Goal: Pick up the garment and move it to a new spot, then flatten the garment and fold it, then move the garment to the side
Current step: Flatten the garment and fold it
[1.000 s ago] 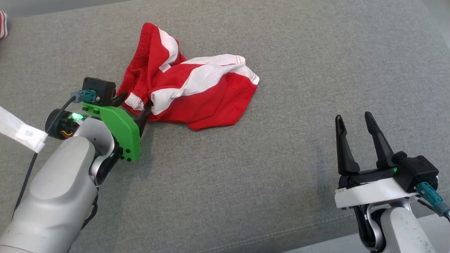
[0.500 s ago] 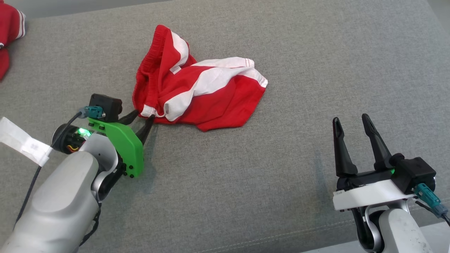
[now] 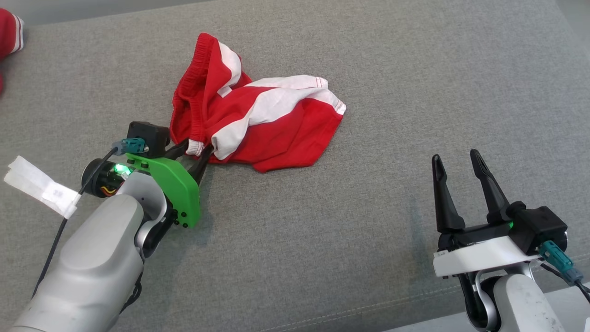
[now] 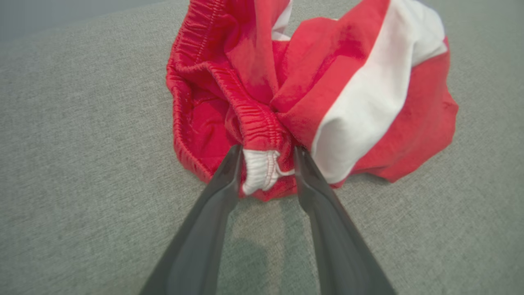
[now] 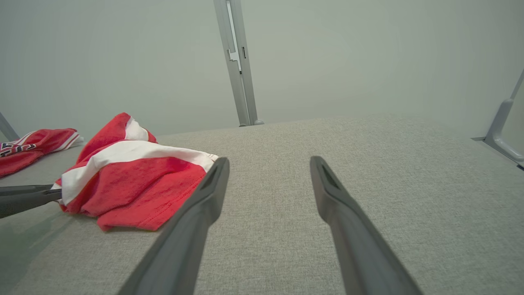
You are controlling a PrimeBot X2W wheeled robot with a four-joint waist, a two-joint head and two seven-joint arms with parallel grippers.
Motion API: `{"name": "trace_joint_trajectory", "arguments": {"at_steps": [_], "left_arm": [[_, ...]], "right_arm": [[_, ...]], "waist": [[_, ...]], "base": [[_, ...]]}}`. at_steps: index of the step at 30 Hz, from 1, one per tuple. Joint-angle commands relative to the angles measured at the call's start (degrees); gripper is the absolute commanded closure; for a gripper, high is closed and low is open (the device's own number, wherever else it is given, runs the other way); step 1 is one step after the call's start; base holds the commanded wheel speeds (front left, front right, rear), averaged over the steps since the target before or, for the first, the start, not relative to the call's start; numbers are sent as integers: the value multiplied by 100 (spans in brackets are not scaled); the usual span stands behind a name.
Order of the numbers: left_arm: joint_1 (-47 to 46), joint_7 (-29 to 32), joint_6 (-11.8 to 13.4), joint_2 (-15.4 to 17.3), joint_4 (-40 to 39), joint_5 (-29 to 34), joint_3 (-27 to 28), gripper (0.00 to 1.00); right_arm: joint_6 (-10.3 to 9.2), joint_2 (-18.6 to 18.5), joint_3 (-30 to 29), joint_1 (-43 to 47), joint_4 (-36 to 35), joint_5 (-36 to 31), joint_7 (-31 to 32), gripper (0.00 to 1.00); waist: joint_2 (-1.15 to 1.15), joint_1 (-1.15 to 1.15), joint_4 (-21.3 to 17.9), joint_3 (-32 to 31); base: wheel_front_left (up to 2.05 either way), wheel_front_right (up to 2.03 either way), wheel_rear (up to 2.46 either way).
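Garment [image 3: 267, 124] stretches rightward from our left gripper [image 3: 197, 149], which is closing on its near waistband corner; our right gripper [image 3: 455, 157], spread empty, sits well apart.

The robot's silver-grey left forearm [image 3: 92, 267] carries a bright green plate [image 3: 177, 186] dotted with black screws [image 3: 184, 214], a black camera box [image 3: 147, 133] with a teal plug [image 3: 133, 145], and a black cable [image 3: 50, 249] tagged with white tape [image 3: 39, 186]. The right gripper [image 3: 455, 155] has two long dark fingers above a white plate [image 3: 479, 258].
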Motion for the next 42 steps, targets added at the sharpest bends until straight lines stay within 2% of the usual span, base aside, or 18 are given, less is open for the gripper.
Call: {"name": "trace_joint_trajectory", "arguments": {"at_steps": [1, 3, 4, 5, 12, 21, 28, 33, 34, 42], "left_arm": [[-94, -71, -6, -41, 110, 8, -7, 45], [-135, -107, -7, -67, 194, 15, -26, 67], [-149, -124, -7, -72, 221, 12, -33, 92], [-148, -141, -8, -69, 239, 1, -39, 100], [144, -648, 18, 6, 92, -103, 87, 100], [1052, -1555, 480, 80, -744, -400, 573, 100], [1741, -1702, 730, 23, -1242, -617, 842, 100], [1899, -1738, 849, -69, -1214, -691, 1021, 100], [1912, -1754, 866, -108, -1161, -698, 1092, 100], [1837, -1775, 792, -263, -923, -578, 1290, 100]], "right_arm": [[0, -13, -11, -25, 5, 29, -17, 0], [0, -13, -22, -24, 5, 40, -17, 0], [-1, -13, -29, -22, 2, 43, -17, 0], [0, -13, -39, -19, -2, 49, -17, 0], [0, -13, -157, -11, 36, 52, -17, 0], [-1, -13, -213, -374, 326, 35, -17, 0], [0, -13, 47, -918, 1241, 429, 45, 0], [0, -149, 227, -1632, 1943, 987, 476, 0], [0, -188, 318, -1948, 2175, 1296, 670, 0], [0, -400, 946, -2823, 2814, 2346, 1397, 0]], "waist": [[0, 0, -34, 17], [0, 0, -50, 21], [0, 0, -56, 23], [0, 0, -58, 21], [0, 0, 26, -27], [0, 0, 338, -111], [0, 0, 562, -111], [0, 0, 665, -50], [0, 0, 703, -11], [0, 0, 847, 127]], "base": [[0, 0, 0], [0, 0, 0], [0, 0, 0], [0, 0, 0], [0, 0, 0], [0, 0, 0], [0, 0, 0], [0, 0, 0], [0, 0, 0], [0, 0, 0]]}}
